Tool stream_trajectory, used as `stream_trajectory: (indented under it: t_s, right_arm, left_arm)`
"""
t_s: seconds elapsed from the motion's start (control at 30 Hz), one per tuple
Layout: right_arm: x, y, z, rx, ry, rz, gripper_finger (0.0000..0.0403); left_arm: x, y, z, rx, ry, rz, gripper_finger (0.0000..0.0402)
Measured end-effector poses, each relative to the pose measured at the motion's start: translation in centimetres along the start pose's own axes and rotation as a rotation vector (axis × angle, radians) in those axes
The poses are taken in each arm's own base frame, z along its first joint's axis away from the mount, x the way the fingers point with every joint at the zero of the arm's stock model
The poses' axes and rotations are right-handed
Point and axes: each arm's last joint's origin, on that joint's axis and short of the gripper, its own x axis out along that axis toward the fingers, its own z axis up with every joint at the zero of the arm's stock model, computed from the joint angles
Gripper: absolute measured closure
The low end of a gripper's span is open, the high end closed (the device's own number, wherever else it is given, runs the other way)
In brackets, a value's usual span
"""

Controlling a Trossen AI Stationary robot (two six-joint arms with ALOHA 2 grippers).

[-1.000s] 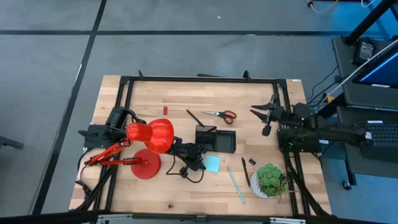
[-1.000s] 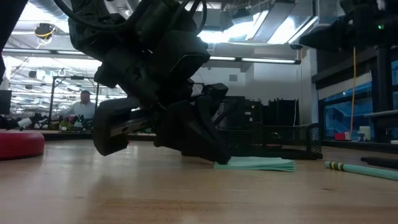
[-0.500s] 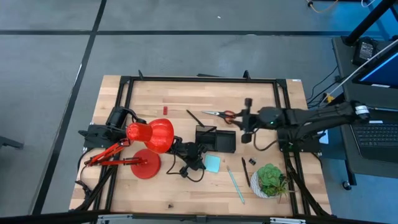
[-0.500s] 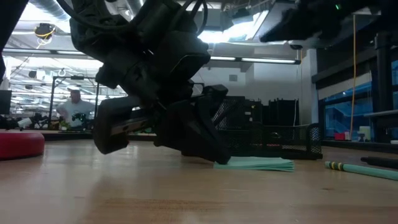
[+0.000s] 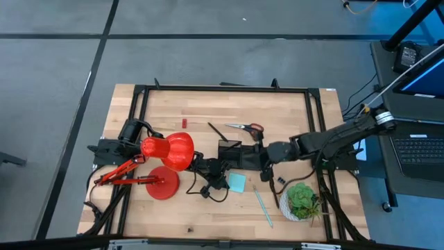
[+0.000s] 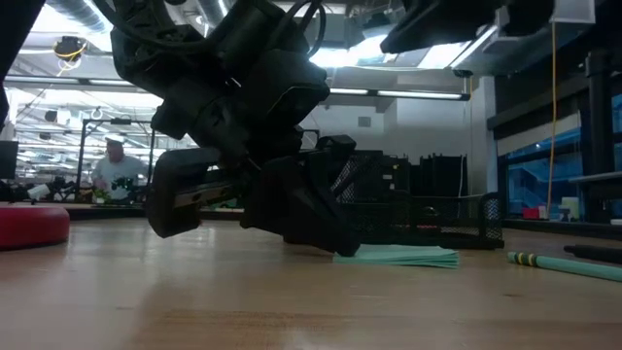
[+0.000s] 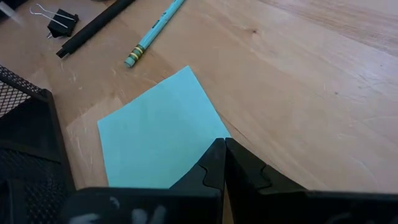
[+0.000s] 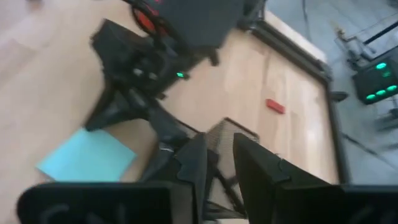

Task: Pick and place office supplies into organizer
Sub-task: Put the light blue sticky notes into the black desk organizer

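Left hand closed, tips on sticky-note pad; right hand slightly parted, empty, over organizer

Even overhead light on the surface — soft shadows; low view backlit by ceiling strips, arm in silhouette; right wrist view motion-blurred.

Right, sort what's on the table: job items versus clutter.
For the job: scissors, sticky notes, teal pencil, black pen, binder clip, black tray.
Just lying about: red lamp, potted plant.
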Motion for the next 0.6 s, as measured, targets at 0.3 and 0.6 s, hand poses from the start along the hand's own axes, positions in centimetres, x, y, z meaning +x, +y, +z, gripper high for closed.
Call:
stream_trajectory:
  t_s: [0.3, 0.6]
  right_arm:
    - [0.5, 2.6, 0.5, 0.117, -0.023, 0.156, 0.0319]
    - [3.4, 4.7, 0.0, 0.116, 0.007, 0.233, 0.0294]
  left_arm:
    - [0.0, 0.0, 0.0, 0.0, 0.001, 0.0, 0.0399]
    - [0.0, 0.0, 0.0, 0.001, 0.002, 0.0, 0.0399]
